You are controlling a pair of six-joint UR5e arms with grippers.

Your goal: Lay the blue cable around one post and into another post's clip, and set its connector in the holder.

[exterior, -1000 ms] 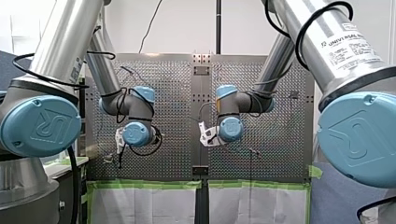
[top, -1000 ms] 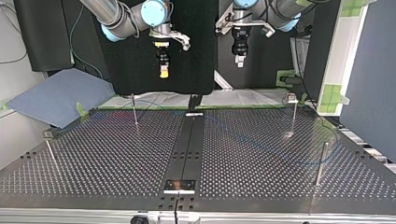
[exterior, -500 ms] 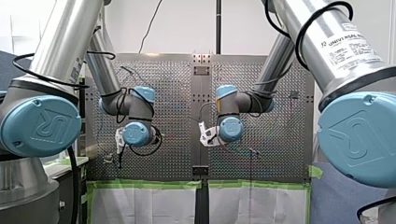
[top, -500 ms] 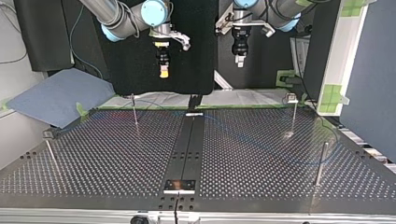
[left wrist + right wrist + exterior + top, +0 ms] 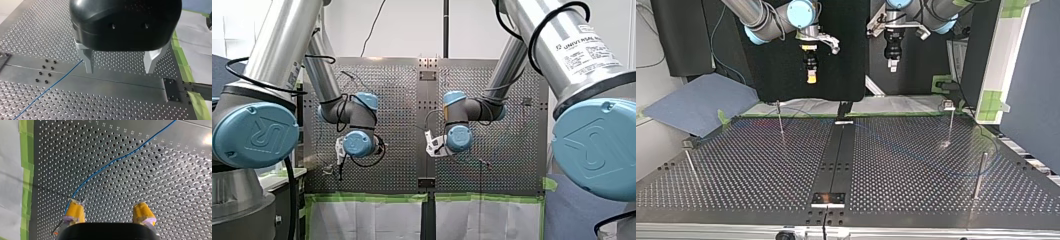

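My left gripper (image 5: 120,65) hangs above the table (image 5: 736,165) with its 2 metal fingers (image 5: 88,62) spread apart and nothing between them. In the left wrist view the blue cable (image 5: 50,87) lies flat on the table. It runs slantwise across the plain metal strip (image 5: 112,82) and passes behind one finger, outside the gap. A band of green tape (image 5: 183,67) edges the table on the other side of this gripper.

My right gripper (image 5: 108,213) also hangs above the table, its 2 yellow pads (image 5: 73,211) wide apart and gripping nothing. In the right wrist view the cable curves over the holes ahead of the gripper, and its near part goes out of sight behind one pad. None of it lies between the pads.

In the top view both grippers are high above the far edge of the table. 4 thin posts (image 5: 780,120) stand upright there, 2 in the view's left half and 2 in its right half. The cable shows only faintly in the right half, flat on the table, and I cannot tell whether it touches any post.
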